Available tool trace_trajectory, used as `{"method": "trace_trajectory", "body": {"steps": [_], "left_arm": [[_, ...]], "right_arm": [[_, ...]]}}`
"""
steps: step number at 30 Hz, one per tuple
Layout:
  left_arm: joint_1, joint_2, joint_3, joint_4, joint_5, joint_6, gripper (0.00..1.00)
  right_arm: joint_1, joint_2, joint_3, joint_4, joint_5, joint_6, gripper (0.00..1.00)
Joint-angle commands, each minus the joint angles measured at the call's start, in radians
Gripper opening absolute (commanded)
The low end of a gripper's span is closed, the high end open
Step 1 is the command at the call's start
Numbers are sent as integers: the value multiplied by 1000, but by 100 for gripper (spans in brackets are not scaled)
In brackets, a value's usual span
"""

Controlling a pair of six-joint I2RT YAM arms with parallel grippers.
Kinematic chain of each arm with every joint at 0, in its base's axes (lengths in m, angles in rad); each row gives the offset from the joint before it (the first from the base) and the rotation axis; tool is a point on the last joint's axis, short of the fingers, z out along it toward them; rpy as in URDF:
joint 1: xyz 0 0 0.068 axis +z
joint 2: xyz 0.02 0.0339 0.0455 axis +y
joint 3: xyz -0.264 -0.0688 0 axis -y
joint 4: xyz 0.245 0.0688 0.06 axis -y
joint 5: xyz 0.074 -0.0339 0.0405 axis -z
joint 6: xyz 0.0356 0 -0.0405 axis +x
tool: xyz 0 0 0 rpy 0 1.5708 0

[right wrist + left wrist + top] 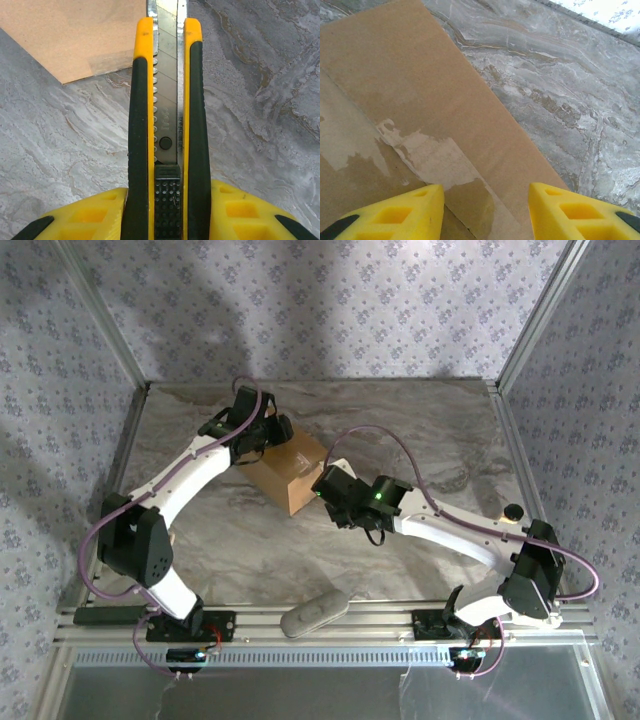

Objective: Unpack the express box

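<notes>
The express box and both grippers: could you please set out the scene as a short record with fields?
express box: brown cardboard, closed, on the marble-patterned table
seam: clear tape on top of the box, seen from the left wrist
left gripper: open, over the box top, holding nothing
right gripper: shut on a utility knife
knife blade: extended, pointing past a box corner; contact cannot be told
other: grey oblong object at the near table edge
</notes>
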Motion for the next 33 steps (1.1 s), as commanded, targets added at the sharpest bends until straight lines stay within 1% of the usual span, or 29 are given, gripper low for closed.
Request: {"method": "trace_trajectory", "body": {"steps": [1, 16, 33], "left_arm": [[6, 12, -21, 22, 19, -20, 48], [6, 18, -25, 38, 37, -38, 48], [7, 14, -35, 46, 45, -45, 48]], "right_arm": [[7, 16, 29, -4, 22, 23, 0], [33, 38, 48, -4, 23, 16, 0], [30, 49, 57, -4, 61, 16, 0]]}}
